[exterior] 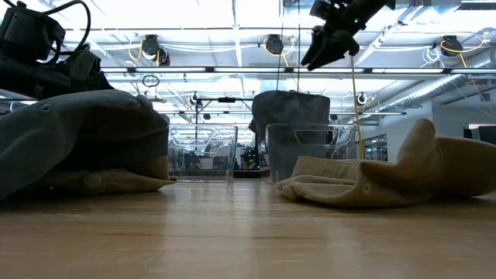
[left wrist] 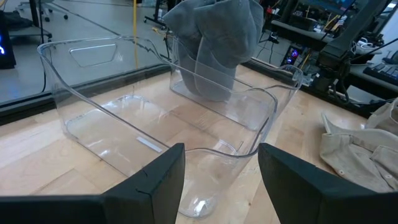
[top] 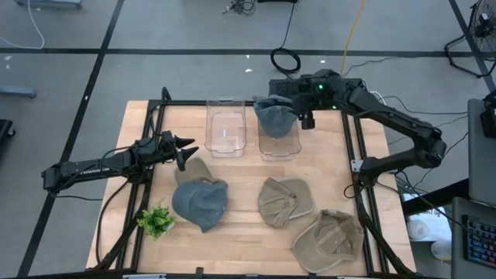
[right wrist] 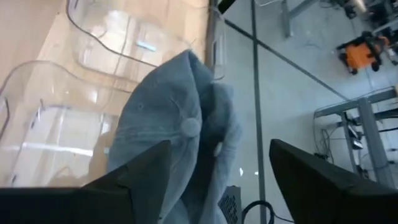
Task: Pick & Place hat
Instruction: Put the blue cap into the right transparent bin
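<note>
A grey-blue hat (top: 273, 116) stands crumpled in the right-hand clear bin (top: 279, 143), at its far end. Its top rises above the bin's rim (exterior: 291, 108). My right gripper (exterior: 325, 46) hangs open well above the hat, at the bin's far right corner (top: 308, 120), touching nothing. In the right wrist view the hat (right wrist: 180, 130) lies below and between the fingers. My left gripper (top: 188, 151) waits open at the table's left, pointing at the empty left bin (left wrist: 124, 118). Another grey-blue hat (top: 200, 203) lies on the table, over a beige one (top: 195, 169).
Two more beige hats (top: 284, 200) (top: 329, 240) lie on the table's near right part. A small green plant (top: 157, 221) stands near the left front corner. A black frame (top: 353, 167) runs around the tabletop. Bare wood shows between the bins and the hats.
</note>
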`<action>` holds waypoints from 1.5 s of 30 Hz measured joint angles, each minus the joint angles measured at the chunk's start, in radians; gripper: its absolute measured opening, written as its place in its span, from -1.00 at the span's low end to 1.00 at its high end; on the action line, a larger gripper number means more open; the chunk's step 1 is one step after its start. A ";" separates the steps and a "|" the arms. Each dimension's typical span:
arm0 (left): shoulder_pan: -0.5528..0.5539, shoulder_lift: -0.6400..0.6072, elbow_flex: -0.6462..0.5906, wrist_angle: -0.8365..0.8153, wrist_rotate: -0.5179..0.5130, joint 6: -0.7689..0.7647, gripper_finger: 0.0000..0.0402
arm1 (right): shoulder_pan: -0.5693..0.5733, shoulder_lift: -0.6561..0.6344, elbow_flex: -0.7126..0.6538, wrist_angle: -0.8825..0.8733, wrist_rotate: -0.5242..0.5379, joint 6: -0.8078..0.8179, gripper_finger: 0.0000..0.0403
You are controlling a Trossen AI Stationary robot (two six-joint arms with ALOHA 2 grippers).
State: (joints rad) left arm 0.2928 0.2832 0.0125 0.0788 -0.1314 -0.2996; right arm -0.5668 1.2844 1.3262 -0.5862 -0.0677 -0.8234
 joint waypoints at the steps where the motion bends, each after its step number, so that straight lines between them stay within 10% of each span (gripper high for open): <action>1: 0.000 0.000 0.000 0.000 0.000 0.000 0.07 | 0.006 -0.009 0.000 0.000 0.011 0.002 0.34; 21: 0.000 0.000 0.000 0.000 0.000 0.000 0.07 | 0.195 -0.079 0.000 0.037 0.276 0.228 0.68; 45: 0.000 0.000 0.000 0.000 0.000 0.000 0.07 | 0.561 -0.103 0.000 0.163 0.191 0.912 0.68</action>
State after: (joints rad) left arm 0.2928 0.2832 0.0126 0.0786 -0.1314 -0.2996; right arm -0.0054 1.1816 1.3258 -0.4230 0.1231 0.0884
